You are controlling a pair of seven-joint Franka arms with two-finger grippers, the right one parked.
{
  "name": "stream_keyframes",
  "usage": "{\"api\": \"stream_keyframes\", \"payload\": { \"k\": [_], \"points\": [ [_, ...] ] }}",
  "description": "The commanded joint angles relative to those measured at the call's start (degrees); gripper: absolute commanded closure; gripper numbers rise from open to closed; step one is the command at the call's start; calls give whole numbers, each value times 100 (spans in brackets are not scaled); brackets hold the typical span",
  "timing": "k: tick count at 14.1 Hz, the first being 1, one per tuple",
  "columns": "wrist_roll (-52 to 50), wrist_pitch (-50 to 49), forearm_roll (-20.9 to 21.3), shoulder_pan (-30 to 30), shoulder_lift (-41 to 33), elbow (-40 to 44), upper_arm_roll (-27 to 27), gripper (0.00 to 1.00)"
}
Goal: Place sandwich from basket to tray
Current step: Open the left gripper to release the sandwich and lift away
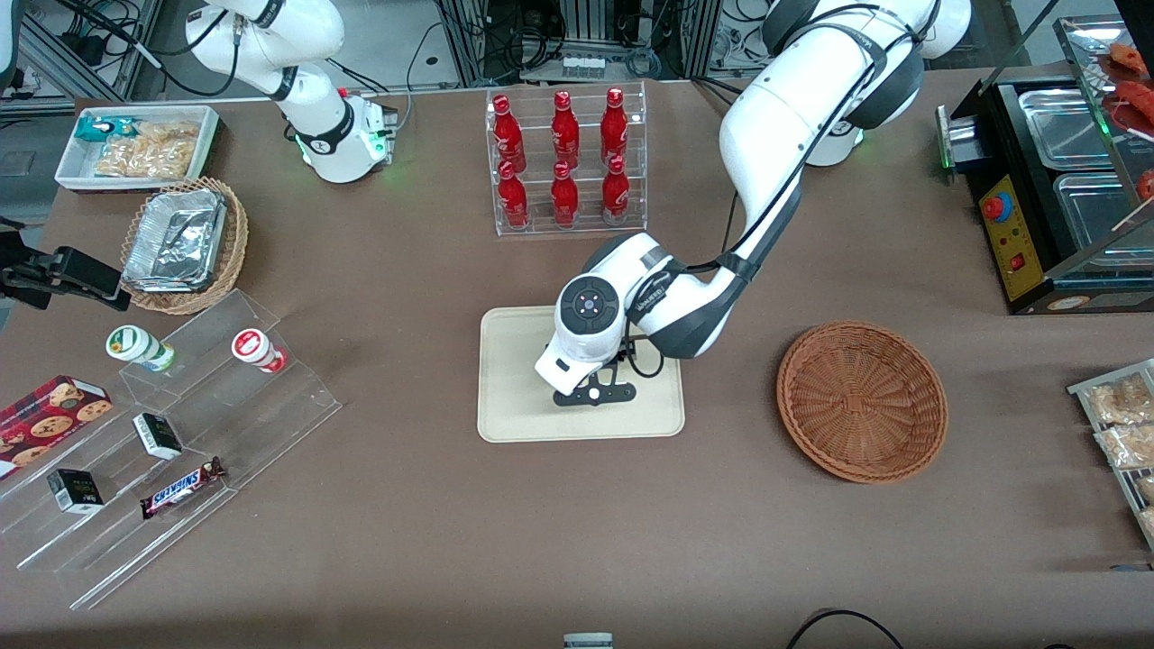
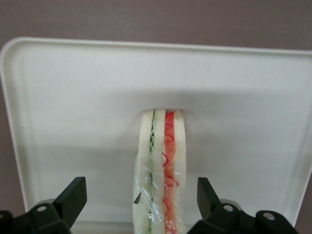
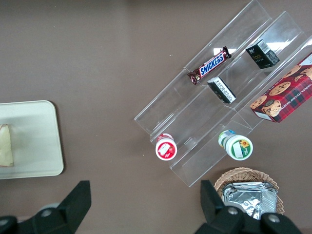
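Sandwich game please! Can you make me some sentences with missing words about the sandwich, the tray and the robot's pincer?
1. The sandwich now lies on the cream ____.
2. The round brown basket has ____ sandwiches in it.
3. The pincer hangs right above the tray with its fingers ____, up over the sandwich, not touching it.
4. The sandwich's filling stripes are green and ____.

Missing words: tray; no; open; red

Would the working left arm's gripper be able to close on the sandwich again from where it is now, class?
No, it would have to come down first. The gripper is over the tray with its fingers open, and the sandwich stands on edge below them, apparently touching neither. Nothing else on the tray blocks them.
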Motion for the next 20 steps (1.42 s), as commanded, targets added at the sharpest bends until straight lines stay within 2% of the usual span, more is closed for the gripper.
{"api": "stream_keyframes", "payload": {
  "k": [1, 2, 6, 9, 11, 20],
  "points": [
    [-40, -658, 150, 164, -590, -42, 162, 0],
    [21, -1000, 158, 304, -792, -43, 276, 0],
    [1373, -2240, 106, 1138, -1609, -191, 357, 0],
    [2357, -2383, 36, 1964, -2558, -1007, 357, 0],
    [2579, -2392, 44, 2360, -3059, -1386, 357, 0],
    [3387, -3499, -17, 3188, -3975, -1334, 357, 0]
  ]
}}
